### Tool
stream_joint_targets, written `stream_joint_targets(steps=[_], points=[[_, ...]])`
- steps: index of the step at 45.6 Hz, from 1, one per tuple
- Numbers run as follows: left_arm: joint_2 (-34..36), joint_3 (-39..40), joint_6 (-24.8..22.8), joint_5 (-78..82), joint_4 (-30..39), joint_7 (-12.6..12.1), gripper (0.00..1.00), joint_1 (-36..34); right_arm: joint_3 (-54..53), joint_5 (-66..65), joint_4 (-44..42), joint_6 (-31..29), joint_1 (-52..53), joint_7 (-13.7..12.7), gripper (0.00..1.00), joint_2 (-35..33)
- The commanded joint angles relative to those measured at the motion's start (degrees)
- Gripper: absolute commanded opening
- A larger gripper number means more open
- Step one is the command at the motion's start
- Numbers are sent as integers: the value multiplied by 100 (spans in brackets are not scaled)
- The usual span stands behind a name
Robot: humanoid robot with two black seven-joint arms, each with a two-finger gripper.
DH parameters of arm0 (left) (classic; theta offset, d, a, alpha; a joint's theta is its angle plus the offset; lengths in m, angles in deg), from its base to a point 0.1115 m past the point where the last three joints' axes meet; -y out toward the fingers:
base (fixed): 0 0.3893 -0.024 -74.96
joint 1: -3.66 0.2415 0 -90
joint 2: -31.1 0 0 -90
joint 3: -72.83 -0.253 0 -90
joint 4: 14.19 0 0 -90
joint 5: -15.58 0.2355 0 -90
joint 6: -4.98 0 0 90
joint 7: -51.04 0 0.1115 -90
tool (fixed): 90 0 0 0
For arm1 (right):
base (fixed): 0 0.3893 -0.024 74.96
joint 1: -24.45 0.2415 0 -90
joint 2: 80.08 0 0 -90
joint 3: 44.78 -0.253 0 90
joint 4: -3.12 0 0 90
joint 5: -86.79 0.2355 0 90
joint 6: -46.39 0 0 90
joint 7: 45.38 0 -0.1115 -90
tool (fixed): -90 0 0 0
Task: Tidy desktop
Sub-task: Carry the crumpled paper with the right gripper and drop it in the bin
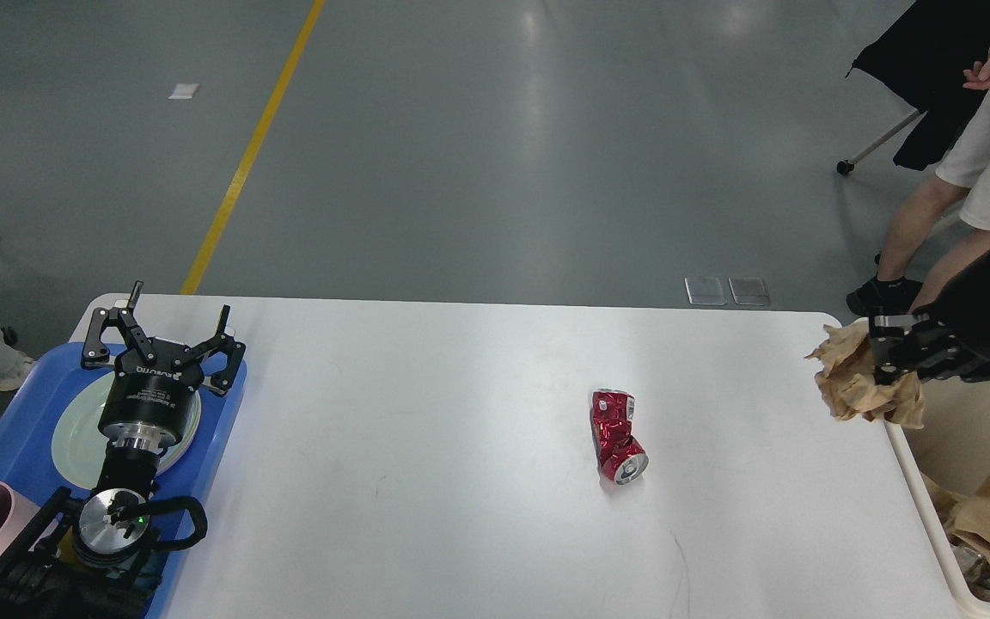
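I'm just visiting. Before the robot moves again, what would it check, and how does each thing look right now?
1. Right gripper grips the crumpled brown paper: ok.
2. Paper is above the cream bin: not ok, it hangs at the desktop edge.
3. Bin has room: ok.
4. Left gripper open and free, over the blue tray: ok.
5. Desktop tidy: not ok, the crushed red can remains.

White surface (pixel 461 413): smooth, matt, faintly scuffed. Crushed can (pixel 616 434): glossy red metal, dented, with a bare silver end. Crumpled paper (pixel 856 383): brown, rough, creased. Tray (pixel 27 430): smooth blue plastic. Plate (pixel 74 434): pale, glossy. Left end effector (pixel 164 331): matt black, with a brushed metal joint behind it. Floor (pixel 495 146): grey, polished, reflective.
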Motion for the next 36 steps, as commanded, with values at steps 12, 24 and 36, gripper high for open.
stream_joint_targets(steps=[12,24,36], points=[[0,0,0,-5,0,0,97,1,220,-37,-2465,384,-2230,-76,0,-2211],[0,0,0,-5,0,0,97,1,-2055,69,-5181,647,-5877,-269,0,-2519],[0,0,0,4,0,0,97,1,-3552,69,-6386,1755,-8129,-533,0,-2239]])
